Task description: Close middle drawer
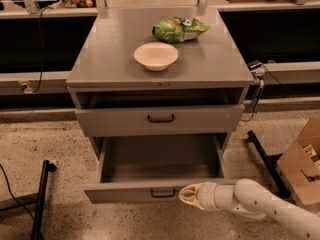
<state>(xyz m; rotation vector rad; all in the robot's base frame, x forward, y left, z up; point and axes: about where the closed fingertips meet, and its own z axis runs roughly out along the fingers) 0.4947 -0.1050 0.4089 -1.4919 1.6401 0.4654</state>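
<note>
The middle drawer (125,194) is pulled far out of the grey cabinet (160,76). Its low front faces me with a small dark handle (163,192), and its plain grey box is empty. My gripper (186,196) comes in from the lower right on a white arm (260,206). Its tip is against the drawer front just right of the handle, with the fingers together and holding nothing. The top drawer (160,120), with a wider handle, stands slightly out. The lowest drawer is hidden under the open one.
A white bowl (156,55) and a green snack bag (179,29) lie on the cabinet top. A cardboard box (302,166) stands on the floor at right, next to a black bar (265,161). A black stand leg (41,199) is at left.
</note>
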